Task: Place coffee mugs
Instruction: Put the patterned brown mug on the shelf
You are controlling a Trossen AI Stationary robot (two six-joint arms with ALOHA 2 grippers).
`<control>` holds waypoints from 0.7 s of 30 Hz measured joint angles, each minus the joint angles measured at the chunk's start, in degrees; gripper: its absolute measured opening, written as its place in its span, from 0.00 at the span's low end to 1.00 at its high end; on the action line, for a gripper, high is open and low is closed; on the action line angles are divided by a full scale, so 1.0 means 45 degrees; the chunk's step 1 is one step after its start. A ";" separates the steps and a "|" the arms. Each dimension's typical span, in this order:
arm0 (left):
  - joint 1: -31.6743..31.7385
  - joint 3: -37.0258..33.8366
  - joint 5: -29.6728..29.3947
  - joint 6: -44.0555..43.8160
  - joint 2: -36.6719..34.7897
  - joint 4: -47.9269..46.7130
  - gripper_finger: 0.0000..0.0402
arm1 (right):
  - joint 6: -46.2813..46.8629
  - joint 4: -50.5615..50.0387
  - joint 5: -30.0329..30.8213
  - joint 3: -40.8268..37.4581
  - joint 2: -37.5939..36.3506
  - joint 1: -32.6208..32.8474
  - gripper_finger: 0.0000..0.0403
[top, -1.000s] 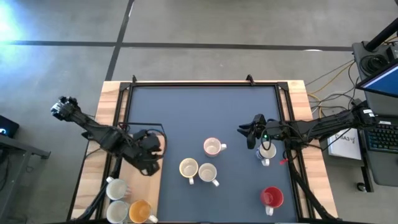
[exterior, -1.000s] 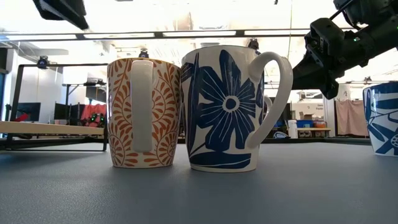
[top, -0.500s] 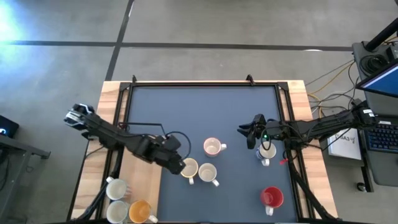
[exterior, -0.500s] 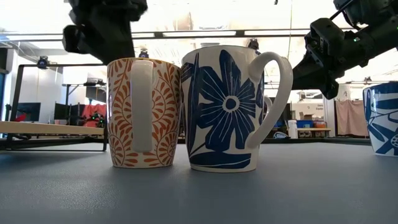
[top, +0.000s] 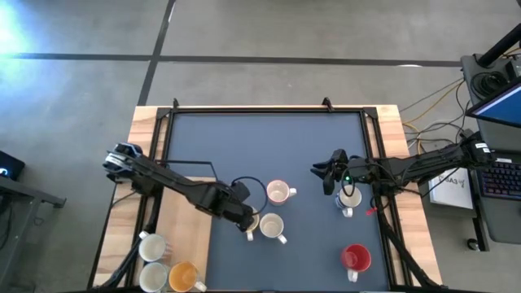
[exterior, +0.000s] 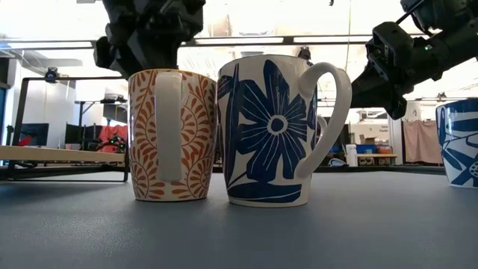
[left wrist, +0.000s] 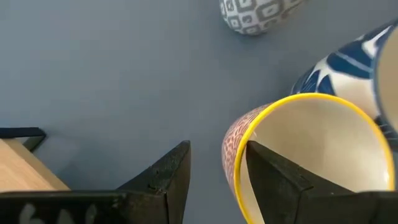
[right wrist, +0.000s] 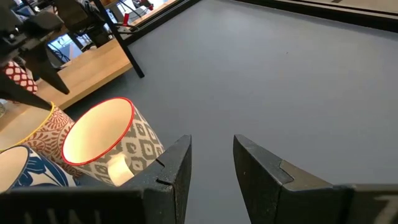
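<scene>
The left gripper [top: 244, 216] is reaching out over the blue table mat [top: 260, 146] and straddling the rim of the orange-patterned mug [exterior: 170, 134]: in the left wrist view one finger [left wrist: 283, 180] is sitting inside the yellow-rimmed cup and the other is hanging outside its wall, with the jaws spread and not yet pinching it. This mug is standing upright, touching or just beside the blue-flower mug [top: 273, 227], near the middle of the mat's near half. A grey-patterned mug with a red rim [top: 278, 192] is standing just behind these two. The right gripper [top: 327, 177] is hovering above the mat on the right side, its fingers parted and holding nothing, with a blue-and-white mug [top: 350, 198] standing close beside the arm. A red mug [top: 356, 258] is sitting near the mat's front right corner. On the raised wooden board at front left, a white mug [top: 152, 247], another white mug [top: 152, 277] and an orange mug [top: 184, 277] are waiting together.
</scene>
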 joint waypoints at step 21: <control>-0.0061 0.0185 0.1336 -0.0044 0.0112 -0.0143 0.02 | -0.0005 0.0000 0.0002 0.0000 -0.0003 0.0000 0.27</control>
